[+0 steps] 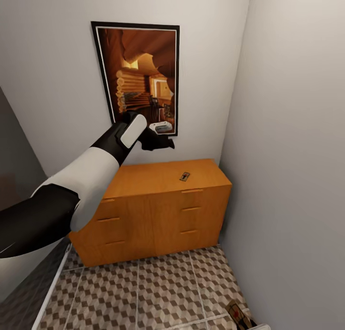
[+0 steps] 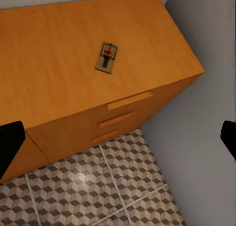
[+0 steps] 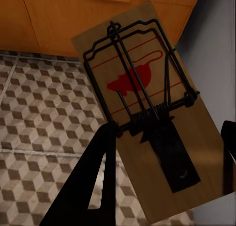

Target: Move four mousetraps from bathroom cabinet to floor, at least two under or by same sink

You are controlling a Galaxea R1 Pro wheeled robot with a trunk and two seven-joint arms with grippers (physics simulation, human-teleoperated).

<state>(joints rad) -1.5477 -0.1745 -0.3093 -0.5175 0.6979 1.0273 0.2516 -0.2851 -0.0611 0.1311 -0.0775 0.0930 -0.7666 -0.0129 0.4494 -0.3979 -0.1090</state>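
A: What was the largest thing there?

B: The bathroom floor (image 1: 158,291) with its cube-pattern tiles, then the cabinet (image 1: 158,215), an orange-brown chest standing in the corner against the grey walls. A framed picture (image 1: 139,76) of a log interior hung above it. No writing or brand could be read anywhere.

A: And the arms?

B: The left arm (image 1: 81,186) reached out over the cabinet, its left claw (image 1: 160,135) up in front of the picture. Its two fingertips (image 2: 10,147) sat far apart at the edges of its wrist view, nothing between them.

A: How many mousetraps showed?

B: Two. One mousetrap (image 2: 106,57) lay flat on the cabinet top near the right end, below the left claw and well apart from it. The held mousetrap (image 3: 147,117) was clamped in the right claw (image 3: 162,157), tilted over the tiles beside the wall, its red spot and black wire spring facing the camera.
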